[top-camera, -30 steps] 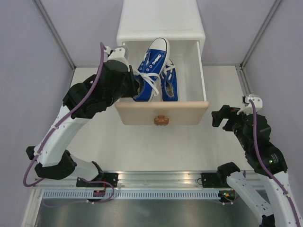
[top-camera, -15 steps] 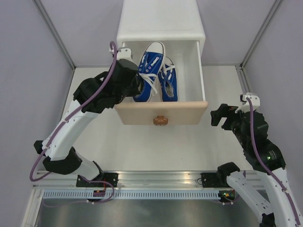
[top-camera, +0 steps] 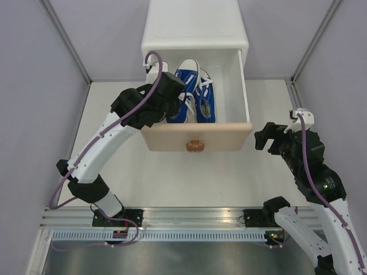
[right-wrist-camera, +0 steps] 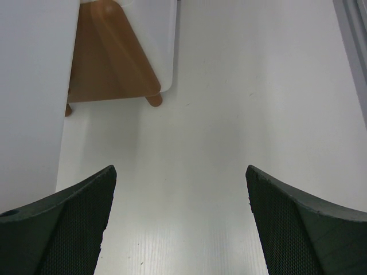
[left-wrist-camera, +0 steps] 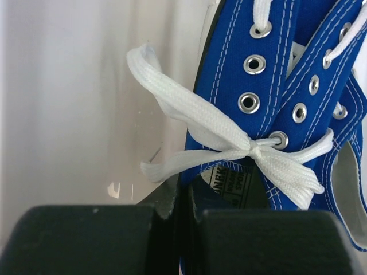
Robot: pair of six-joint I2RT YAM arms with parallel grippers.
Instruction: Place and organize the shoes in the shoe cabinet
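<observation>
My left gripper is pinched together on the collar of 1 blue canvas lace-up sneaker. It holds the sneaker inside the open beige-fronted upper drawer of the white boxy shoe cabinet, beside the second blue sneaker. I judge this the placing step; next I must release it squarely alongside its mate. My right gripper hangs wide apart and empty.

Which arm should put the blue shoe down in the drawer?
Left. The left claw is shut on the blue canvas sneaker inside the open beige-fronted drawer; the right claw hangs open outside it, empty.
</observation>
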